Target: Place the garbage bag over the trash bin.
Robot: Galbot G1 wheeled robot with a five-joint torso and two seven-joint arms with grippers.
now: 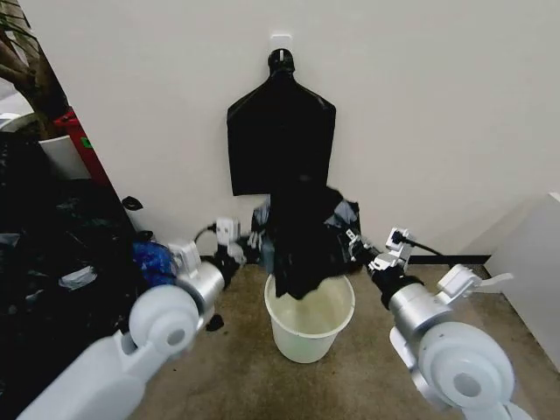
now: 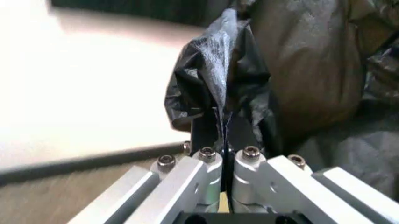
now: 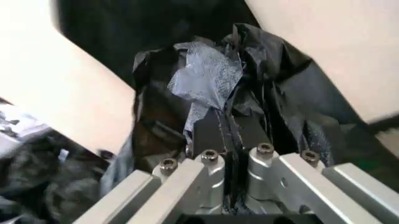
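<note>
Hanging above the bin (image 1: 310,317), the bag (image 1: 302,236) is stretched between both tools, its lower end dipping just inside the rim. Left tool (image 2: 225,135) is clamped narrow on one edge of the plastic; right tool (image 3: 227,135) pinches the opposite edge. The bin stands on the floor (image 1: 367,376) by the wall (image 1: 437,105).

Garbage bag (image 1: 302,241): glossy black, no pattern. Trash bin (image 1: 308,332): plain cream-white. Flat bundle (image 1: 280,131) at the bin's 12 o'clock: matte black against a white wall (image 1: 437,105).
</note>
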